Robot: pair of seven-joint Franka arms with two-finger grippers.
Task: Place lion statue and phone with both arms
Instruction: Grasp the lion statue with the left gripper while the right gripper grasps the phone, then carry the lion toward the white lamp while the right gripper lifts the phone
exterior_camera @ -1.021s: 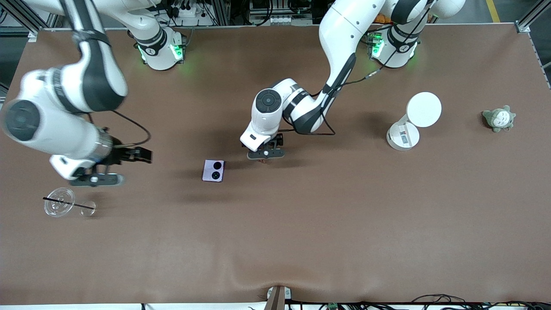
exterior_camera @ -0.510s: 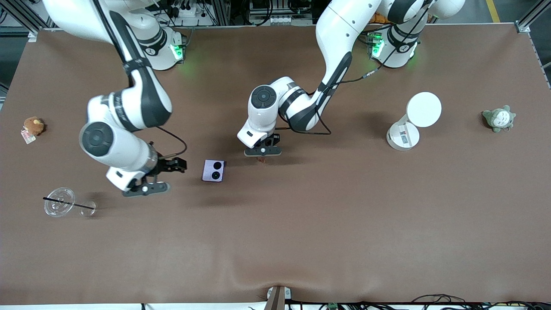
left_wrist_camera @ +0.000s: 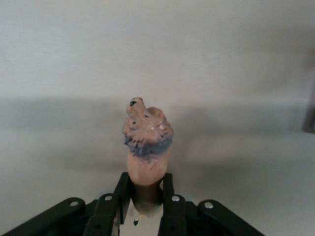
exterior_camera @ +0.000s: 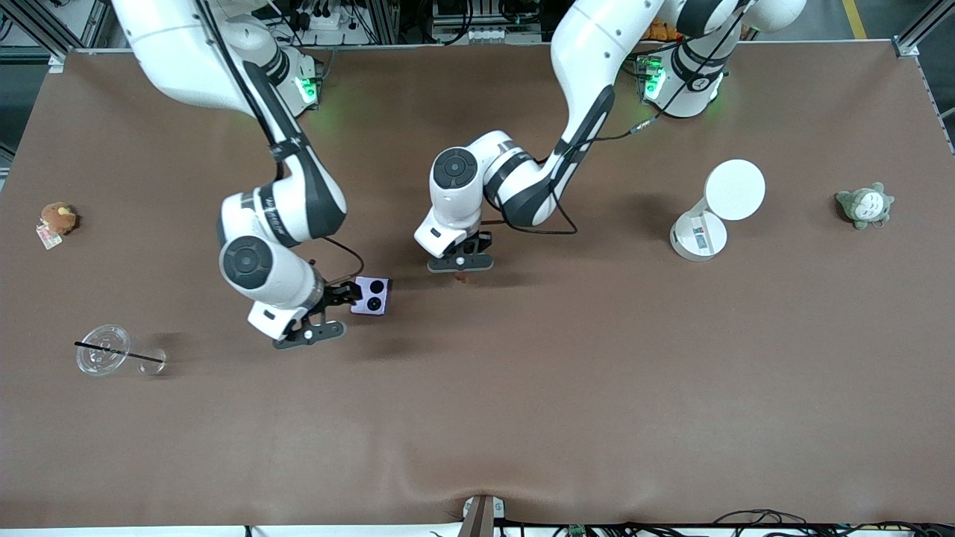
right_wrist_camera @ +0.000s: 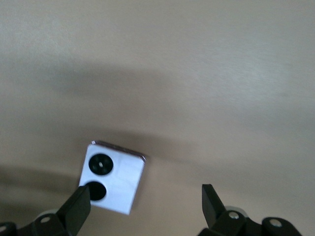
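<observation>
The lion statue [left_wrist_camera: 146, 142] is a small reddish-brown figurine clamped between the fingers of my left gripper [left_wrist_camera: 146, 196], head pointing away from the wrist. In the front view only a sliver of it [exterior_camera: 464, 277] shows under the left gripper [exterior_camera: 459, 265], low over the middle of the table. The phone [exterior_camera: 371, 295], pale lavender with two black circles, lies flat on the table beside it, toward the right arm's end. My right gripper [exterior_camera: 345, 298] is open and empty at the phone's edge. In the right wrist view the phone [right_wrist_camera: 115, 179] lies next to one finger [right_wrist_camera: 78, 209] of the right gripper [right_wrist_camera: 145, 204].
A clear cup lid with a black straw [exterior_camera: 103, 349] and a brown plush [exterior_camera: 56, 218] lie toward the right arm's end. A white round stand [exterior_camera: 709, 216] and a grey-green plush [exterior_camera: 864, 205] sit toward the left arm's end.
My right arm has swung in from the right arm's end of the table to the phone's edge. My left gripper has stayed almost in place, holding the lion statue.
</observation>
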